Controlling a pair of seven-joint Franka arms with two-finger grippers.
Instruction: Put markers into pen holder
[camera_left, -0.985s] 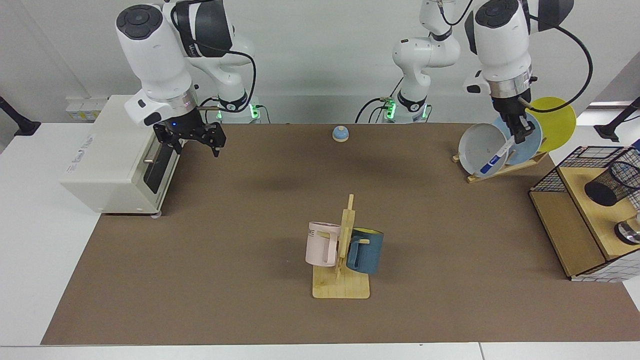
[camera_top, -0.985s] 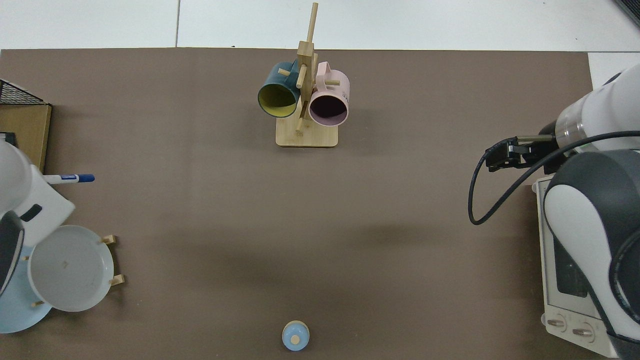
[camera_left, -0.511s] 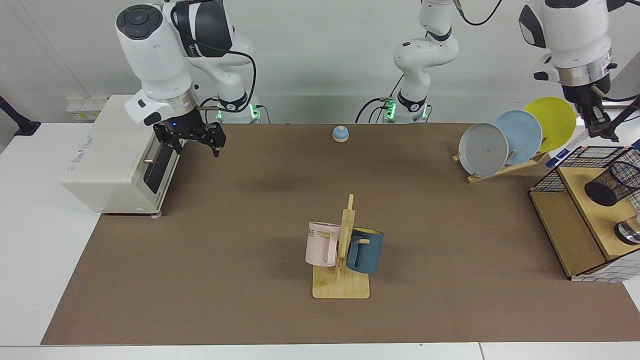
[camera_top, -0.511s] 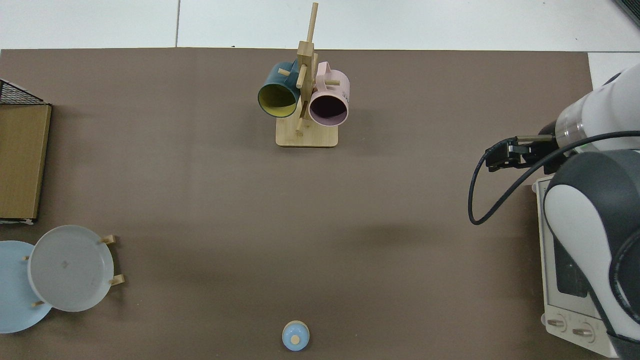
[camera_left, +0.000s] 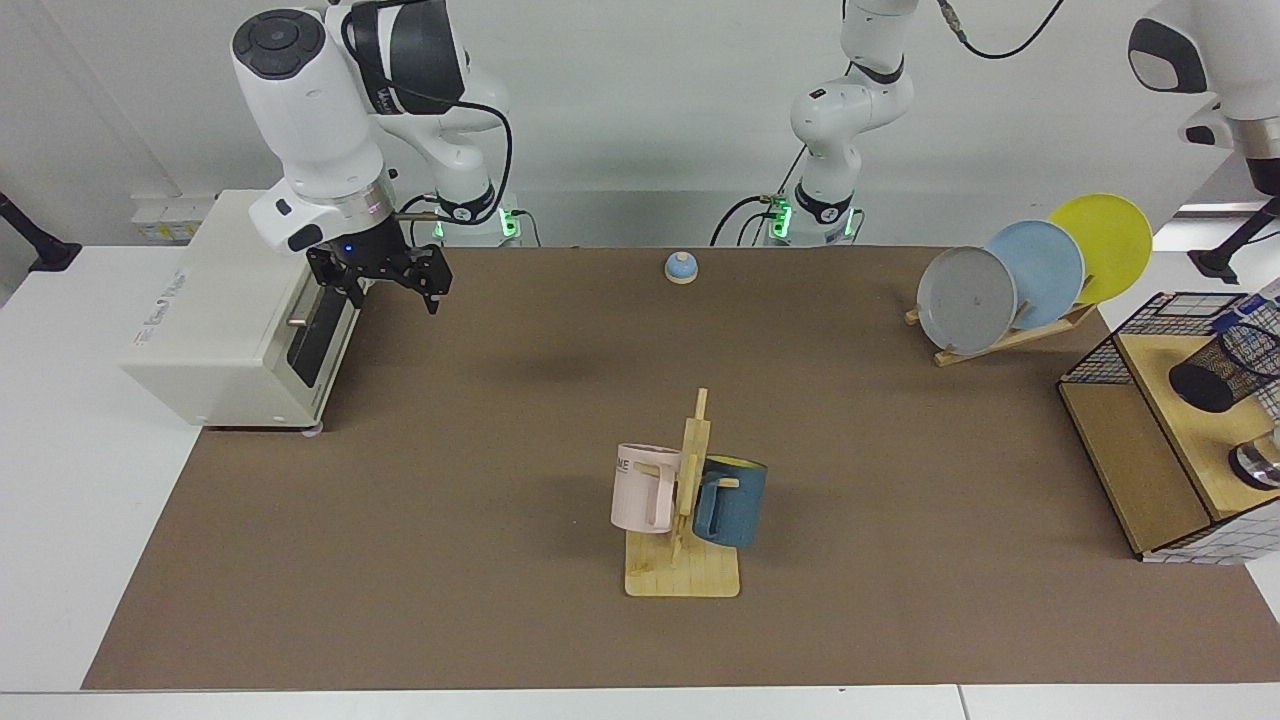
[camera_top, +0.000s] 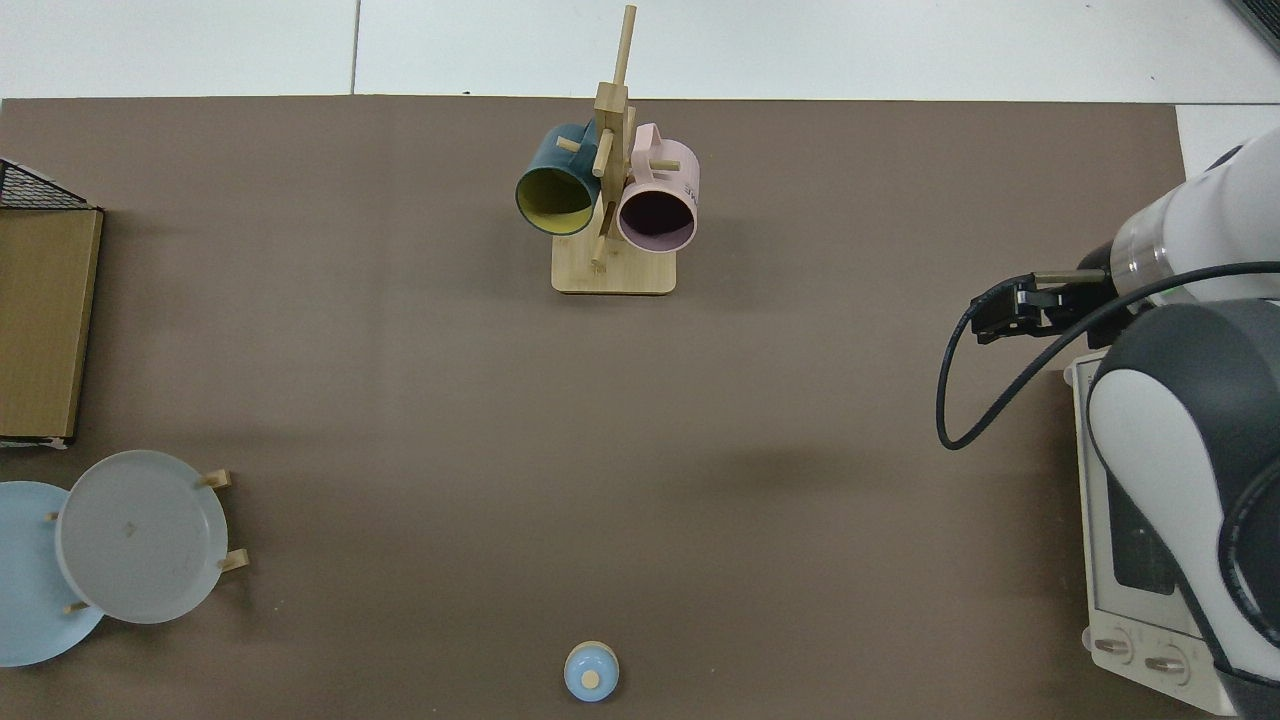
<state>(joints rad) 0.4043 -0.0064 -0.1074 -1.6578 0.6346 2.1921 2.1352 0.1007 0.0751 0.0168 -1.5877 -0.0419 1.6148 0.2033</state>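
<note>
**Brown mat, marker close to the pen holder**

Brown mat (camera_left: 500, 450) covers the table. In the facing view the right gripper (camera_left: 392, 282) waits above the mat's far corner, by the white oven (camera_left: 220, 310). Its fingers are spread and hold nothing. The left arm (camera_left: 1230, 60) goes off the picture over the wire basket (camera_left: 1150, 310), so I cannot see its gripper. The pen holder (camera_left: 1215, 375) stands upright on the basket's wooden shelf. A small blue and white bit, likely the marker (camera_left: 1228, 322), shows just above its rim.

In the top view the right gripper (camera_top: 1005, 310) shows at the mat's edge. Marker and pen holder are out of sight.

The marker looks light, stiff and smooth, so it could slip. Pinching mid-barrel seems best. The upright cup may tip over if bumped.
</note>
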